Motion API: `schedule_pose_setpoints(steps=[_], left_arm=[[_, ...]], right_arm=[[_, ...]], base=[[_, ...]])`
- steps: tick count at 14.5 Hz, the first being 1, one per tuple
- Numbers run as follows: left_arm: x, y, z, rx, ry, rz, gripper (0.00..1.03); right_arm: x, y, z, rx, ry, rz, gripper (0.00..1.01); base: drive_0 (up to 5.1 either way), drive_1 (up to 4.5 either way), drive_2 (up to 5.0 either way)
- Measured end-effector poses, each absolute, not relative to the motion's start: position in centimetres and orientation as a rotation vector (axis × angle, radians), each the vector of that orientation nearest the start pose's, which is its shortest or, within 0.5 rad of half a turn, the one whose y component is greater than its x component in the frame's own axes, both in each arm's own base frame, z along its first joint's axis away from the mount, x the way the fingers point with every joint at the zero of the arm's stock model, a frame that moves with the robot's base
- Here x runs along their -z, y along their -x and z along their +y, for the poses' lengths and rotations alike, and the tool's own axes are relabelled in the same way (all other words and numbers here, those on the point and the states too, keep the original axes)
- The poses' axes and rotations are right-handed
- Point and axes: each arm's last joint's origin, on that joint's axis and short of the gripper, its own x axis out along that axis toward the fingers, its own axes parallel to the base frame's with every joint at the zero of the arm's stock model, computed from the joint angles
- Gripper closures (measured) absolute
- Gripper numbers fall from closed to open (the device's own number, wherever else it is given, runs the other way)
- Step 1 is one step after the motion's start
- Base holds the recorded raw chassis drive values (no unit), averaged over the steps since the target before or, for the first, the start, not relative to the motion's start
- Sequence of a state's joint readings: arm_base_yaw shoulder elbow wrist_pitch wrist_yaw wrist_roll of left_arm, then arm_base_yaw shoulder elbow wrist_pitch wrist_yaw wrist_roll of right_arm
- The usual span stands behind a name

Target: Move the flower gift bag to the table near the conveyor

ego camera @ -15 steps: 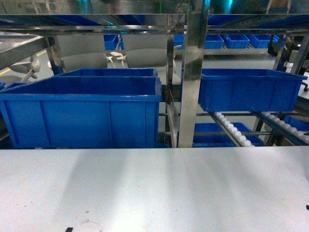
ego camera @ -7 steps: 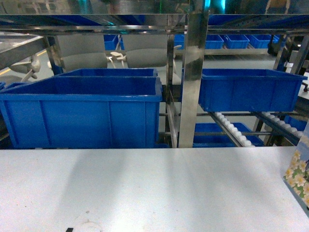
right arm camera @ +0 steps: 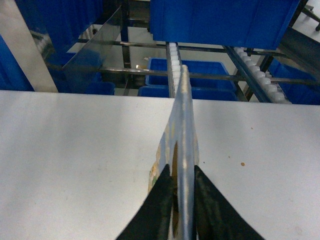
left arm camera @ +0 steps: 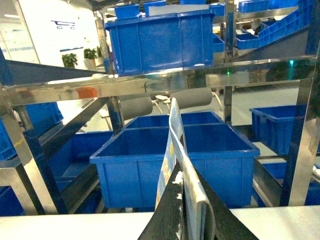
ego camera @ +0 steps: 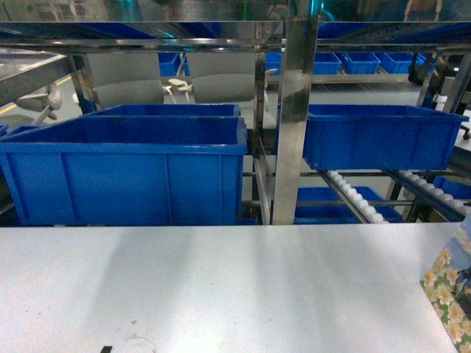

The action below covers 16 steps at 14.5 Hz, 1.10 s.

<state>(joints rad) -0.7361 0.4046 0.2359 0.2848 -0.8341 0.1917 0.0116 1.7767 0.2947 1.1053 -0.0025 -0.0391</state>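
The flower gift bag (ego camera: pixel 447 291), printed with white and yellow blossoms, juts into the head view at the lower right edge, over the white table (ego camera: pixel 221 287). Neither gripper shows in the head view. In the left wrist view my left gripper (left arm camera: pixel 184 176) is shut on the bag's flat edge (left arm camera: pixel 175 131), which stands upright above the table (left arm camera: pixel 75 226). Seen from the right wrist, my right gripper (right arm camera: pixel 181 168) is opening around the thin folded bag (right arm camera: pixel 183 112) just above the tabletop (right arm camera: pixel 75 150). The steel conveyor (ego camera: pixel 294 110) with white rollers (ego camera: pixel 355 197) stands right behind the table.
Large blue bins (ego camera: pixel 129 169) sit on the racking behind the table's far edge, one more (ego camera: pixel 379 140) at the right above the roller tracks (right arm camera: pixel 172 55). Lower blue bins (right arm camera: pixel 200 80) lie under the rollers. A steel upright (ego camera: pixel 293 147) rises mid-view.
The bag has come into the head view from the right edge and has shifted further left and lower over the table. Nothing else but my right gripper has moved.
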Motion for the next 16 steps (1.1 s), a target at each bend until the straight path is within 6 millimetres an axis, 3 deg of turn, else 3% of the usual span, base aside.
schedule_pose_setpoints(steps=[5,8,12,16], left_arm=[[-23.6,-10.0,-6.2,-0.105,-0.11,-0.072,1.01],[-23.5,-10.0,-6.2,-0.105,-0.11,-0.072,1.01],[-23.6,-10.0,-6.2,-0.105,-0.11,-0.072,1.01],[-23.5,-10.0,-6.2,-0.105,-0.11,-0.072,1.01]], right_arm=[[-11.0,-24.1,-0.7,0.042,0.027,0.328,0.41],[-14.4,-23.7,0.1,0.057,0.071,0.26,0.04],[-18.6,-21.2,-0.4,0.133,0.074,0.21,0.03],[-20.7,-17.3,0.6,0.156,0.071,0.168,0.03]], base=[[0.0,0.0,0.0],[0.0,0.0,0.0],[0.0,0.0,0.0],[0.0,0.0,0.0]])
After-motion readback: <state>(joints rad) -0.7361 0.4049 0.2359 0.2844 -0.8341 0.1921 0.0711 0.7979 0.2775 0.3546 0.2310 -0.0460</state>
